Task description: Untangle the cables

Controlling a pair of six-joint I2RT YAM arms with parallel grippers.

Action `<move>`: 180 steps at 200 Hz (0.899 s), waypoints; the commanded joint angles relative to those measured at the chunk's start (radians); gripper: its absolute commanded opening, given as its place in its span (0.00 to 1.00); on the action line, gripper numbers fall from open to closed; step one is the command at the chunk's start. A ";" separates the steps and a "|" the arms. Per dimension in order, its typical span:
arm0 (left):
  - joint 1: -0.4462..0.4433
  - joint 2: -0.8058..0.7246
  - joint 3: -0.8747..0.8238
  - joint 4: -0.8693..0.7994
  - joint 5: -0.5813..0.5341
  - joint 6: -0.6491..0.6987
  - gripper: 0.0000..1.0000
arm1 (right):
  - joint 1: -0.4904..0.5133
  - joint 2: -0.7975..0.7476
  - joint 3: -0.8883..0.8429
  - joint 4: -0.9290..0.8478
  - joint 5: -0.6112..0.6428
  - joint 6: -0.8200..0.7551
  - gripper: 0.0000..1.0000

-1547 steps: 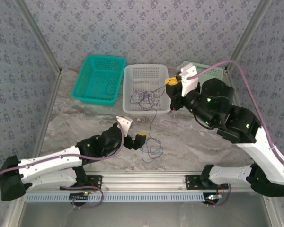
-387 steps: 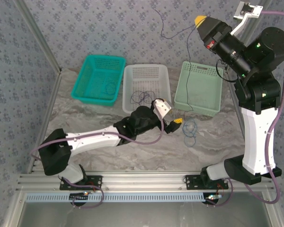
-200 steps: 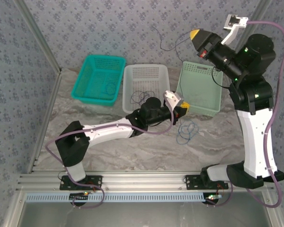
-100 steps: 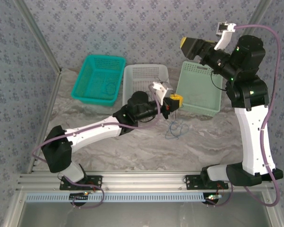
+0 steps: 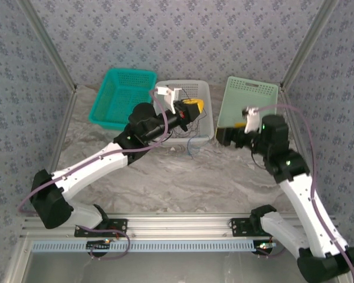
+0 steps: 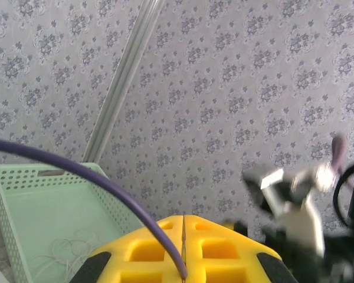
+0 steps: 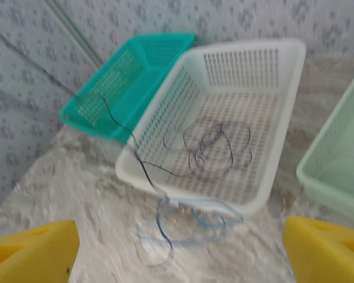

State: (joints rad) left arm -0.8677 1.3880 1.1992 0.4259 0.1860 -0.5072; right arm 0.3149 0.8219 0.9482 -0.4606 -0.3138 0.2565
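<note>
Marbled table [image 5: 183, 183], patterned walls. Three baskets along the far edge: teal basket [image 5: 133, 79] toward the far left corner, white basket [image 7: 248, 46] mid-edge, green basket [image 5: 253, 88] toward the far right.

Left claw [image 6: 183, 247]: yellow fingers pressed together, with one purplish strand [image 6: 109, 187] pinched in the seam. From above, it hangs over the white basket. The strand drops from it across the near rim to the table.

Right claw [image 7: 177, 253]: fingers spread wide, nothing between them. It hovers high over the table by the green basket's near left corner, facing the white basket.

Cables: a dark tangle [image 7: 209, 147] lies on the white basket's floor. Blue loops [image 7: 183, 227] lie on the table against its near rim, and the held strand rises from beside them. The right wrist view is blurred, so I can't tell if the strand is knotted into the blue loops or only crosses them.

Risks from here:
- If I lift the left claw further while the strand is snagged, the knot could tighten. It could also drag the blue loops over the rim into the tangle.
- The pinch holds a very thin wire, so a sharp pull may slip it out and drop it onto the pile.
- The strand bears on the basket rim, so a sideways pull could shift or tip the light basket.
- The two claws sit near each other, so if I reach the right one for the loops it could foul the hanging strand.
</note>
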 commanded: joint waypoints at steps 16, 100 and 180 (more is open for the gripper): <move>0.005 0.007 0.065 -0.038 -0.003 -0.006 0.00 | 0.172 -0.044 -0.249 0.209 0.124 -0.031 0.92; 0.006 -0.030 0.089 -0.110 0.064 -0.032 0.00 | 0.312 0.114 -0.281 0.289 0.418 -0.370 1.00; 0.002 -0.101 0.078 -0.174 0.102 -0.030 0.00 | 0.314 0.077 -0.327 0.300 0.225 -0.273 1.00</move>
State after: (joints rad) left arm -0.8658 1.3132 1.2522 0.2523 0.2771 -0.5335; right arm 0.5701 0.9161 0.6437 -0.1574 -0.0273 -0.0933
